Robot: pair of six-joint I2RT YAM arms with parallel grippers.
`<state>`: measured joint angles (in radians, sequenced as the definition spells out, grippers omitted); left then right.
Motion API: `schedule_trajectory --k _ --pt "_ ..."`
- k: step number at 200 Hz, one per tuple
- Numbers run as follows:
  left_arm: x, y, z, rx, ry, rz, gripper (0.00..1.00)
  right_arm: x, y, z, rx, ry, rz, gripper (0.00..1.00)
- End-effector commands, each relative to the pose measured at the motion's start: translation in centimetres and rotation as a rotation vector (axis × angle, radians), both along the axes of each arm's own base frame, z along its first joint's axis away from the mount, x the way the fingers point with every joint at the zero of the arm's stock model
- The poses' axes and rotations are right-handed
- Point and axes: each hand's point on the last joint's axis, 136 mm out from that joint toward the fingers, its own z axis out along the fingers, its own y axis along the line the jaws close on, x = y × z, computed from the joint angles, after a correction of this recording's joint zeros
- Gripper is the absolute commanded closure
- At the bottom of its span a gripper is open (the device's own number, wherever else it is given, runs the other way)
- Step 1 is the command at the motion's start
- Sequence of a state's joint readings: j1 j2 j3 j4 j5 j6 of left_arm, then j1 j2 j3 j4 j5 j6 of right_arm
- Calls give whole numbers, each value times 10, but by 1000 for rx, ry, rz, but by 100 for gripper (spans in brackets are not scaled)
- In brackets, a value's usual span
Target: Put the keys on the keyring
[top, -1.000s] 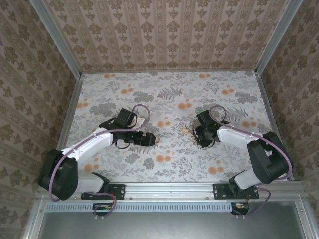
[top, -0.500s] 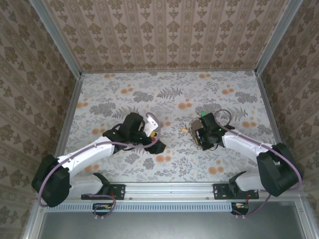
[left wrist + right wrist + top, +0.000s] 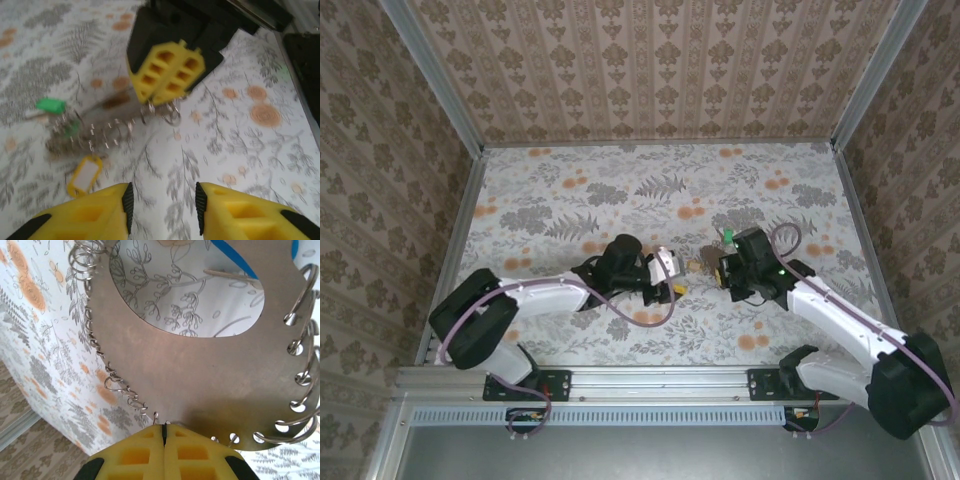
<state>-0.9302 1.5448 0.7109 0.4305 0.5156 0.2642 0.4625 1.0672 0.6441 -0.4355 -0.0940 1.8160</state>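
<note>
Now | left hand (image 3: 163, 202) spread, moved closer | right hand (image 3: 164, 434) pinching keyring (image 3: 200, 375) edge

I count one left gripper (image 3: 162, 200), one right gripper (image 3: 166, 100), one keyring (image 3: 200, 375) carrying many small rings (image 3: 117, 385), one green key (image 3: 50, 105), one yellow tag (image 3: 85, 175).

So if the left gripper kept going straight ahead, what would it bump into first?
Most likely the keyring, the blurry row of little rings that the right gripper holds. The left gripper is open and aimed about there. The yellow tag is nearer but off to the side. Depth is hard to judge.
</note>
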Motion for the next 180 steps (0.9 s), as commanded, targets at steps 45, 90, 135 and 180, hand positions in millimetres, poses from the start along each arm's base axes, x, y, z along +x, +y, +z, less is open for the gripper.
schedule_trajectory --k 45,90,135,180 --pt "-18 -40 35 -114 -203 -54 62 -16 6 15 59 13 -16 100" --pt "-3 -45 25 -123 -237 90 63 -19 7 18 44 2 -17 100" --pt "2 -42 16 -125 -246 115 61 -19 13 17 49 0 -25 100" --pt "-9 -35 5 -143 -195 74 60 -17 12 15 56 -5 -54 100"
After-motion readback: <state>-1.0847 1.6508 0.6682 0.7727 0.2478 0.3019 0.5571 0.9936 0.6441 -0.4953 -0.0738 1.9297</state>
